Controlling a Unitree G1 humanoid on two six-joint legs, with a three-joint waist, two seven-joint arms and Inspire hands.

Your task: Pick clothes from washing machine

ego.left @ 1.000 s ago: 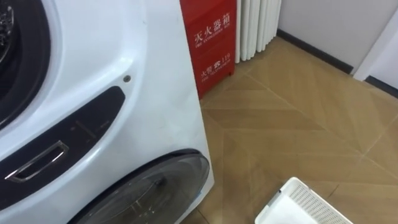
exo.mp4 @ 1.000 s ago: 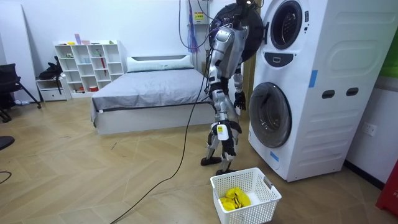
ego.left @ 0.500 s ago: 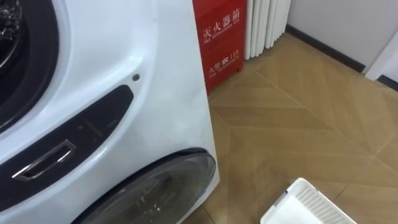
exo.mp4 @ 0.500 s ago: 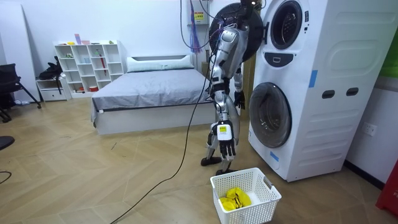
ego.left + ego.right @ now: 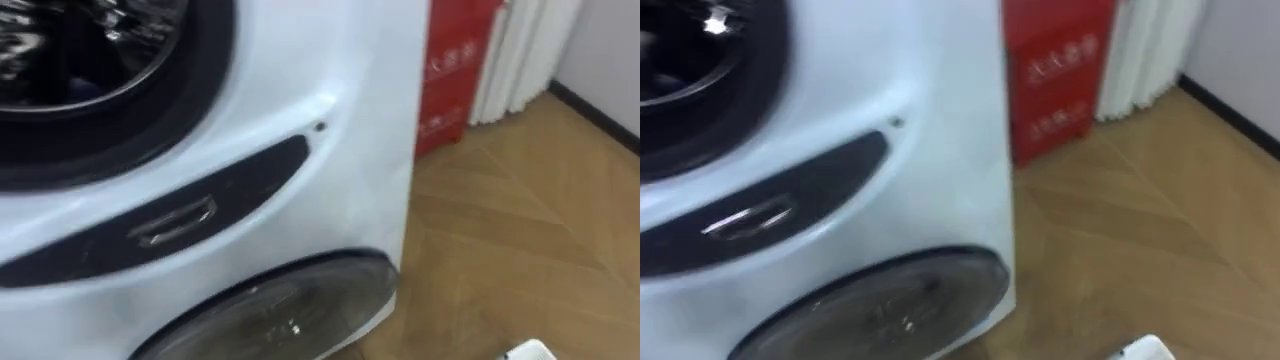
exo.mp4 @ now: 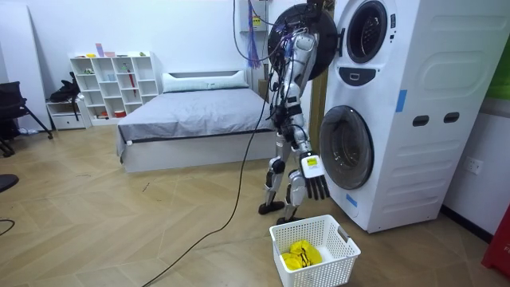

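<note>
I stand close to a white stacked washing machine (image 6: 398,119), facing it. Its upper drum opening (image 5: 90,50) is dark, and its round door (image 6: 299,36) hangs open behind my head in the room view. I cannot make out any clothes inside the drum. The lower door (image 5: 280,310) is closed. My right hand (image 6: 311,185) hangs in front of the lower door, fingers straight and empty, just above a white basket (image 6: 315,239). A yellow garment (image 6: 301,255) lies in the basket. One basket corner (image 5: 525,352) shows at the bottom of the eye view.
A red cabinet (image 5: 455,70) and a white radiator (image 5: 520,50) stand past the machine's right side. Wooden floor (image 5: 540,220) opens to the right. Behind me are a bed (image 6: 191,119) and a white shelf (image 6: 111,84).
The head camera has turned left, so more of the upper drum shows and the basket has slid almost out of view. My right hand has swung forward from beside my leg toward the lower door.
</note>
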